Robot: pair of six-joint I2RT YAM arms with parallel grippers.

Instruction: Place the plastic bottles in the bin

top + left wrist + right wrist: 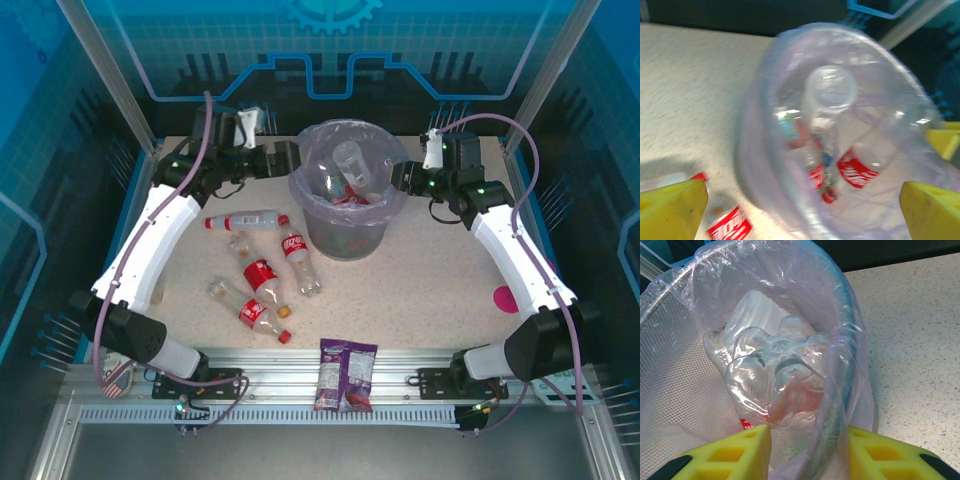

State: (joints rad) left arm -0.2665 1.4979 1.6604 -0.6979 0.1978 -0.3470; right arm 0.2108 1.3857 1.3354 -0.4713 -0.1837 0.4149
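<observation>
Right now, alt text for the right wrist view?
The right gripper clamps its yellow fingers on the rim of the bin, lined with a lilac bag. A clear bottle lies inside, base toward the camera; speckled table at right.

Bright, even light falls from overhead onto the pale table (430, 270). The shadows under the bin (345, 235) and beside the bottles (262, 278) are short and soft. The view from above is sharp throughout, its surrounding walls (60, 120) tinted blue. The left wrist view is smeared with blur, every edge soft. The right wrist view is crisp, with white glare on the bag (790, 270) and on a clear bottle (775, 375).
</observation>
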